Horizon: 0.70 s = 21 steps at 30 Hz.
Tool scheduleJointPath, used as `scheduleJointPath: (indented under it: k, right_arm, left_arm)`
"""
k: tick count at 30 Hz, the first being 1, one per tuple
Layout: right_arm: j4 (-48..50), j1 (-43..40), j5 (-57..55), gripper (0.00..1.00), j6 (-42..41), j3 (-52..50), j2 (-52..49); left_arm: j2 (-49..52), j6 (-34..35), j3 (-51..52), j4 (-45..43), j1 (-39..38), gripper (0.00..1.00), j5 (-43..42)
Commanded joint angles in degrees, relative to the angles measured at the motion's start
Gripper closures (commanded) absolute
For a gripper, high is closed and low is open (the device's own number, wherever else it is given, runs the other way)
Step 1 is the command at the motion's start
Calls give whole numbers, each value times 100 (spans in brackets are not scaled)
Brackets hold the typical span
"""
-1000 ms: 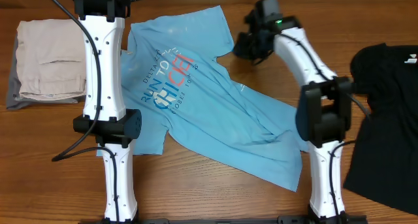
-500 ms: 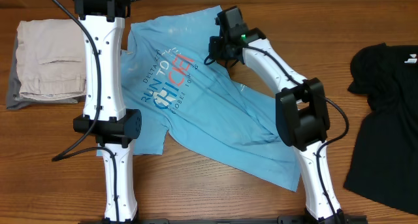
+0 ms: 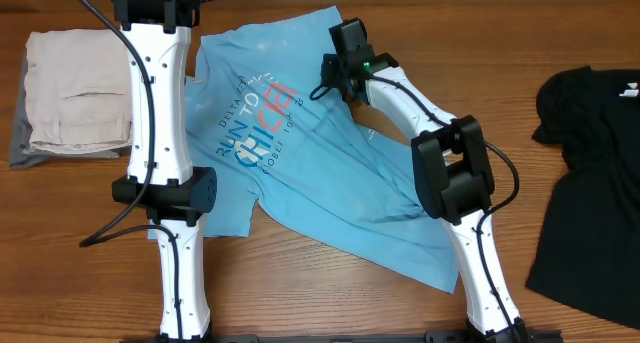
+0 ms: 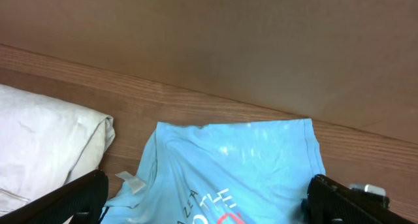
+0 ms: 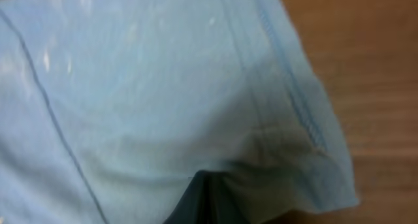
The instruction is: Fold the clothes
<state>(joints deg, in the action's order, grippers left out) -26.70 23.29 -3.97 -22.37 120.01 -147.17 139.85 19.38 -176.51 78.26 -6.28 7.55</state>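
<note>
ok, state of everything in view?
T-shirt: unfolded, spread out, wrinkled.
Beige garment: folded, on top of grey garment.
Black garment: unfolded, at the table's right side.
Left gripper: open, empty, above the T-shirt's far edge.
Right gripper: shut, against the T-shirt; grip on cloth unclear.

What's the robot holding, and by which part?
The right fingers are shut, against the light blue T-shirt at its sleeve, near the hem; whether they grip the cloth is unclear. The open left fingers hold nothing.

Both arms wear white shells with black joint housings. A thin black cable (image 3: 105, 228) trails from the left arm (image 3: 158, 113) onto the worktop (image 3: 330, 293). The right arm (image 3: 400, 88) shows a green light (image 3: 368, 53). The left tool (image 4: 208, 201) has matte black fingers (image 4: 75, 196).
</note>
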Motion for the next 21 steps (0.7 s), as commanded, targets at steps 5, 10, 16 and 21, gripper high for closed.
scheduleJointPath:
  k: [5, 10, 16, 21]
  right_arm:
    - [1003, -66, -446, 96, -39, -4, -479]
    - [1451, -94, -717, 96, 28, -4, -713]
    - [1495, -365, -754, 96, 564, 389, -573]
    - [-90, -748, -734, 85, 612, 1683, -98]
  left_arm:
    - [48, 57, 15, -4, -13, 0, 33]
    - [48, 55, 15, -4, -11, 0, 33]
    - [48, 57, 15, -4, -13, 0, 33]
    - [48, 55, 15, -4, -11, 0, 33]
